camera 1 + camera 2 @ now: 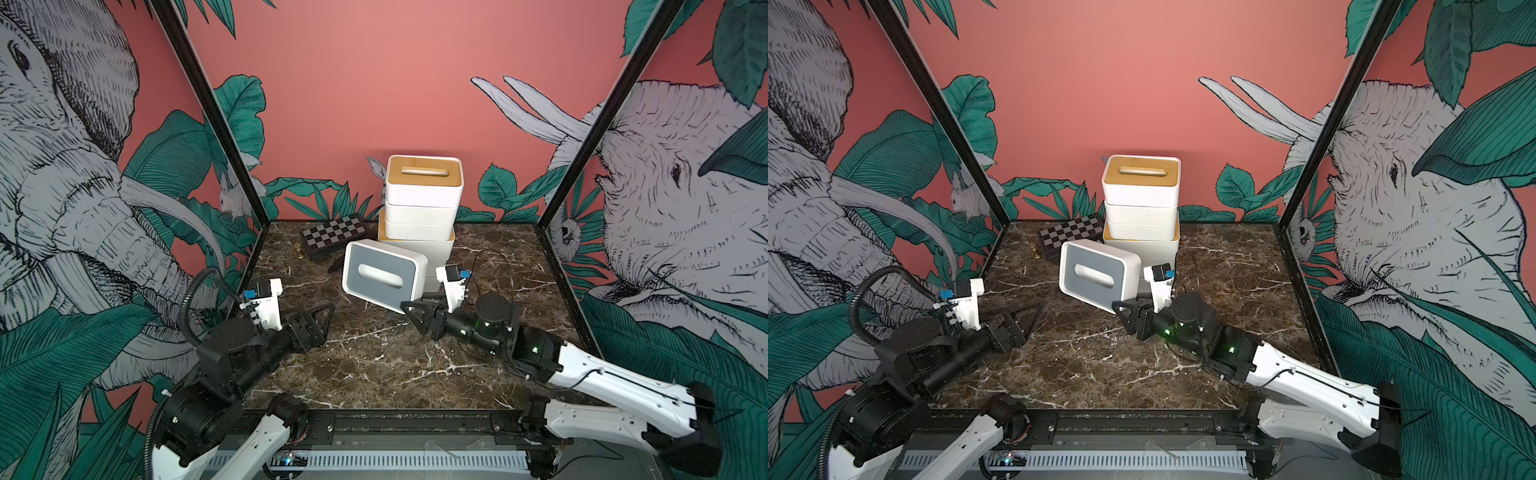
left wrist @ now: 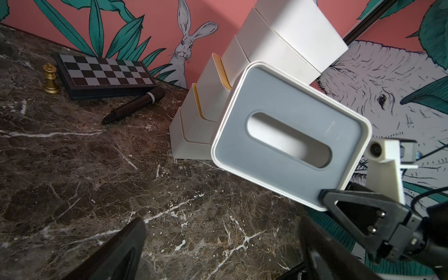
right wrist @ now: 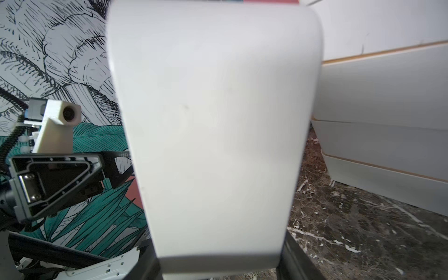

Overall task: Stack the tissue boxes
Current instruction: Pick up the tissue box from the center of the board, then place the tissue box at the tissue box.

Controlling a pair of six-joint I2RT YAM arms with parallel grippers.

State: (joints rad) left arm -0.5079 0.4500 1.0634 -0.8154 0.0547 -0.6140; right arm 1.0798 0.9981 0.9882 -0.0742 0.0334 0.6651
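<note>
1. Right wrist view: the right fingers are clamped on the lower end of the grey-lidded tissue box, whose white side wall fills the gap between them.
2. The left fingers stand wide apart and empty, high over the worktop.
3. Held at one end only, the box could pivot or slip when raised.
4. It hangs tilted just before the stack, which is tall and stepped; a nudge could topple it.
5. White rounded shell, flat grey lid, oval slot.
</note>
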